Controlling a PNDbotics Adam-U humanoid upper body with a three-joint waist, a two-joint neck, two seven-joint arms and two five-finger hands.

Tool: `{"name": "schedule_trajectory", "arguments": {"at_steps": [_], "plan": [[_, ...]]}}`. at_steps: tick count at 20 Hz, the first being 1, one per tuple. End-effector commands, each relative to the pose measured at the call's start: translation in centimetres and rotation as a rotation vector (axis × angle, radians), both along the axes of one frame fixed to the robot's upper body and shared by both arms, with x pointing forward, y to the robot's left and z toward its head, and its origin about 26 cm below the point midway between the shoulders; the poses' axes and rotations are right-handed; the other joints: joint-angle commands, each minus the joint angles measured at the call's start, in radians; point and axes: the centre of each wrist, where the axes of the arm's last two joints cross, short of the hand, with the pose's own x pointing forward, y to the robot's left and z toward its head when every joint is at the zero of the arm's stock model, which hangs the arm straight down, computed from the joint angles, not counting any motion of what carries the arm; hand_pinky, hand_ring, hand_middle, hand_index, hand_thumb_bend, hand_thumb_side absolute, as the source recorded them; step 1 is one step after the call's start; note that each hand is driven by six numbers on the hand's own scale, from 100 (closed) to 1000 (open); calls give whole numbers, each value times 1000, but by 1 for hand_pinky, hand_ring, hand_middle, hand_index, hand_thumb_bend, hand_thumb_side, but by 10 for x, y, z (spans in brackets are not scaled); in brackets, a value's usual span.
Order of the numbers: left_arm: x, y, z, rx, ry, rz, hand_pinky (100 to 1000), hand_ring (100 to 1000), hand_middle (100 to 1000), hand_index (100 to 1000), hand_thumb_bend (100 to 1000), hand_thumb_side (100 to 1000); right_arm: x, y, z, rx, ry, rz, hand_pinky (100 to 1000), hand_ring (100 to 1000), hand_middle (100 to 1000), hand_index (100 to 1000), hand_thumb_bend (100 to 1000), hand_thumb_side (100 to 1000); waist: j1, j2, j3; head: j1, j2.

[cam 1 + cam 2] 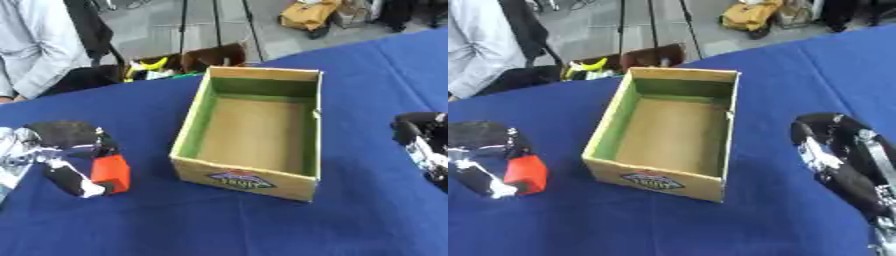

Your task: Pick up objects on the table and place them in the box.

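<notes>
The only marking I can find sits on the near outer wall of the cardboard box (248, 132): a printed label (240, 180) with a dark, roughly diamond-shaped field, a reddish patch at its top and a band of yellowish letters across its middle. I cannot read those letters for certain in either eye's view. Nothing else before me carries any writing, number or sign that I can read.
</notes>
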Motion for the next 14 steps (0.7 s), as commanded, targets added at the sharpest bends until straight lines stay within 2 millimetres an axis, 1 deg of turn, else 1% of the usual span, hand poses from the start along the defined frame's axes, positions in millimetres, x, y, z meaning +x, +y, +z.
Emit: {"name": "schedule_trajectory", "arguments": {"at_steps": [1,10,14], "plan": [[-4,5,24,136,26,-71,140,434,421,550,220,573,-2,-1,9,-5,-33,1,852,792,501,703,261,490,-9,-22,3,4,4],[-9,8,63,46,-129,-51,110,420,428,552,205,621,-3,1,8,0,-31,4,851,792,502,703,257,492,-10,-34,1,13,10],[-7,10,81,3,-189,-21,104,419,438,558,182,645,-3,2,7,4,-29,8,851,792,502,703,255,493,-8,-41,-8,29,13]]}}
